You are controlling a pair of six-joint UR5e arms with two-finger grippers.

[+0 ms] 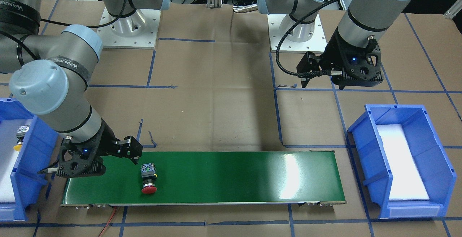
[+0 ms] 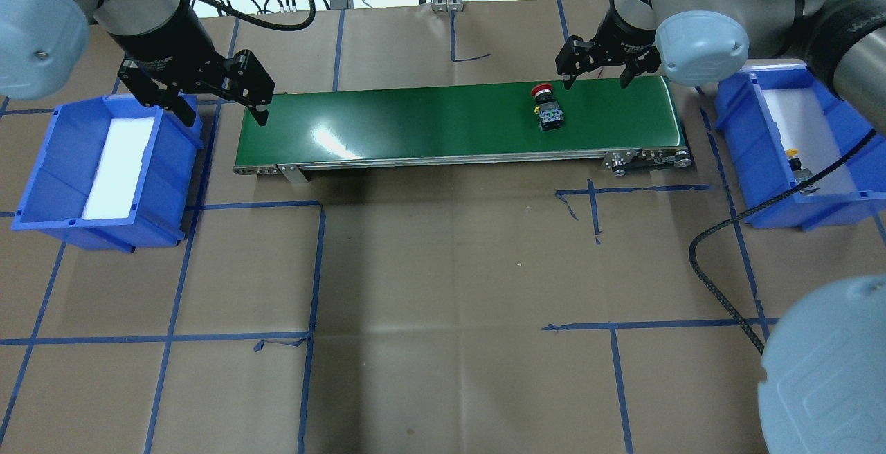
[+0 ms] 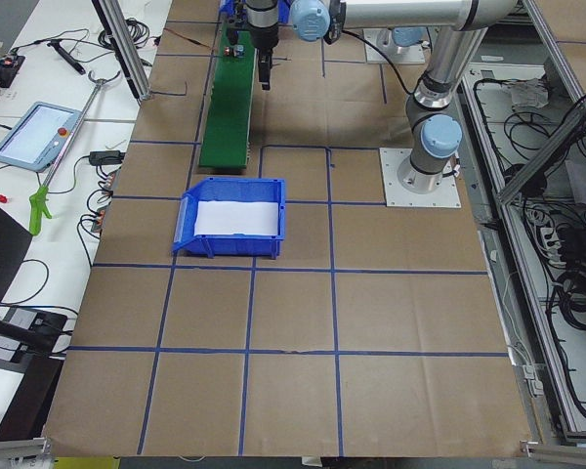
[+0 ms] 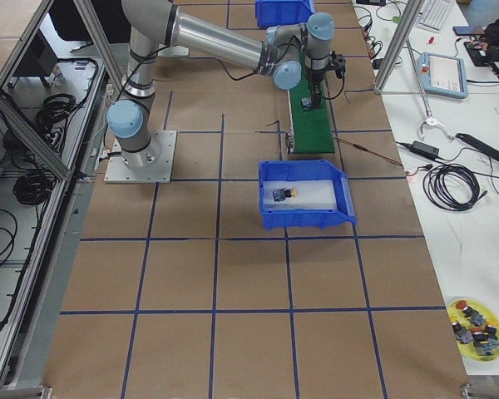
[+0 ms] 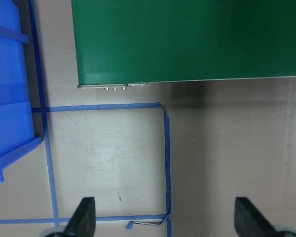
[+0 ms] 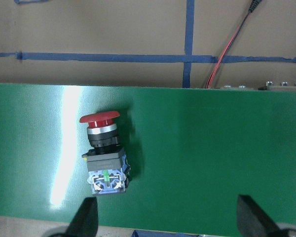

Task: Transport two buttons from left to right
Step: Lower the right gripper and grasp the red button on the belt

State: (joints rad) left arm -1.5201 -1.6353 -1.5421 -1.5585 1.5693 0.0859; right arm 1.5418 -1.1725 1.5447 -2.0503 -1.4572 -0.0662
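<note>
The red button (image 2: 547, 104) lies on its side near the right end of the green conveyor belt (image 2: 415, 122). It also shows in the front view (image 1: 148, 180) and the right wrist view (image 6: 104, 150). The yellow button (image 2: 796, 162) lies in the blue bin on the robot's right (image 2: 758, 156), also seen in the front view (image 1: 20, 139). My right gripper (image 2: 594, 84) is open and empty, above the belt just right of the red button. My left gripper (image 2: 225, 118) is open and empty, over the table near the belt's left end beside the left blue bin (image 2: 41, 184).
The left bin holds only a white pad (image 2: 118, 167). Blue tape lines cross the brown table (image 2: 443, 288). A black cable (image 2: 720, 267) hangs from the right arm. A red wire (image 1: 112, 215) leads out from under the belt. A yellow dish of spare buttons (image 4: 478, 332) sits on the side bench.
</note>
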